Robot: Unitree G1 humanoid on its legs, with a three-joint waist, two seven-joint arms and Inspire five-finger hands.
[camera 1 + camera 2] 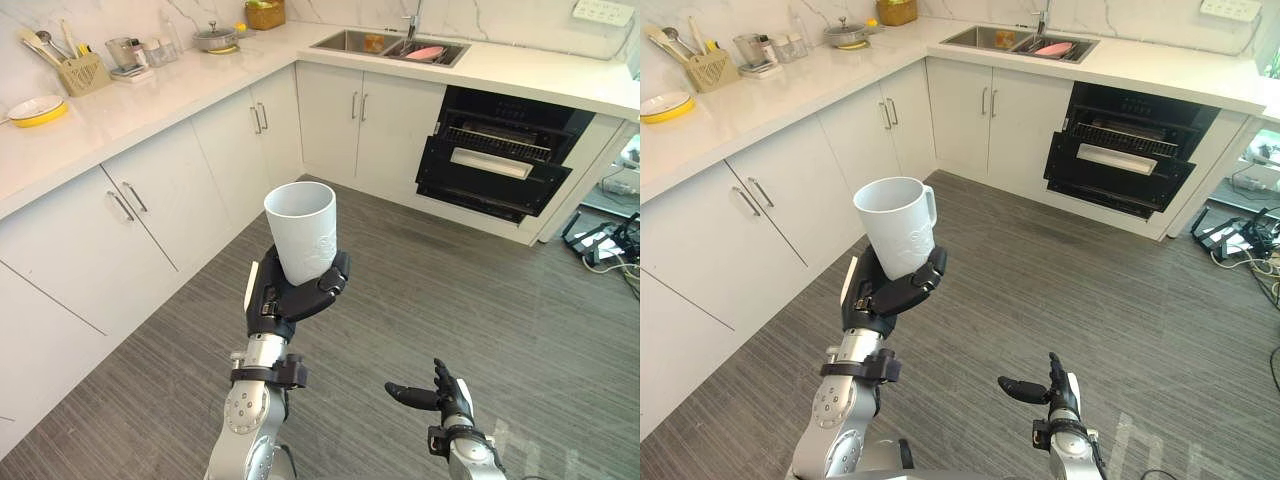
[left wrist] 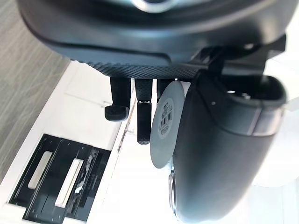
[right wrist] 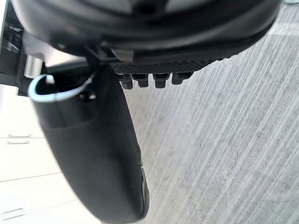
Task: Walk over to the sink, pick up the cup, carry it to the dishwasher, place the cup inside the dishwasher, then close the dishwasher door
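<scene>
Grey kitchen floor (image 1: 430, 290) below, counter (image 1: 150, 100) and sink (image 1: 350, 42) behind: white cup (image 1: 300, 228) upright, clasped low in curled left hand (image 1: 292, 297), well apart from open dishwasher (image 1: 495, 160). Right hand (image 1: 442, 396) low, slack, empty. Probably light, rigid, slick, breakable; best gripped round the body.

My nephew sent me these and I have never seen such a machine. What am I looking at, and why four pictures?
It is a two-armed walking robot in a kitchen. The two wide pictures come from cameras in its head, looking down. The two close ones come from cameras on its wrists, so a dark hand looms large in each. Its left hand is curled round a white cup, held upright above the floor. Its right hand is open and holds nothing. The counter carries a yellow dish, a pot and a sink. The black dishwasher sits under the counter, its door apparently ajar.
</scene>
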